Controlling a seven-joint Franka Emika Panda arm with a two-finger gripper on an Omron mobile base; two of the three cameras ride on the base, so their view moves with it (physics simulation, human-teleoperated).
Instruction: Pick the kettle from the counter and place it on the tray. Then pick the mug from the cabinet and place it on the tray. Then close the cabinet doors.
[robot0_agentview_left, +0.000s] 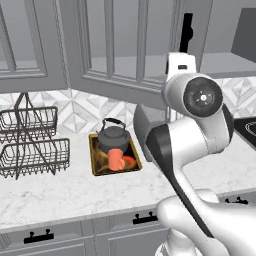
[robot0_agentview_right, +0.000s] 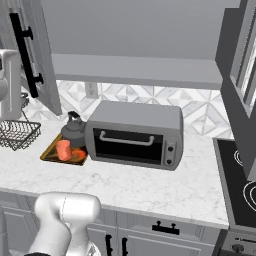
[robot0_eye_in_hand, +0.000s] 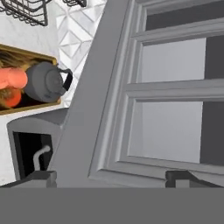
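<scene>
The dark grey kettle (robot0_agentview_left: 112, 135) and the orange-red mug (robot0_agentview_left: 117, 160) both rest on the golden-rimmed tray (robot0_agentview_left: 94, 161) on the white counter (robot0_agentview_left: 75, 192). They also appear in the right base view as kettle (robot0_agentview_right: 73, 129), mug (robot0_agentview_right: 63, 149) and tray (robot0_agentview_right: 50, 152). My gripper (robot0_eye_in_hand: 113, 178) is open, with nothing held. It is raised close to the panelled face of an open cabinet door (robot0_eye_in_hand: 96, 109). My hand (robot0_agentview_left: 180, 63) sits just below that door's black bar handle (robot0_agentview_left: 187, 31). The cabinet shelf (robot0_agentview_right: 135, 70) is bare.
A grey toaster oven (robot0_agentview_right: 134, 134) stands right of the tray. Wire baskets (robot0_agentview_left: 30, 145) stand at the left. A stove top (robot0_agentview_right: 241, 185) lies at the far right. A second open cabinet door (robot0_agentview_right: 239, 75) hangs at the right.
</scene>
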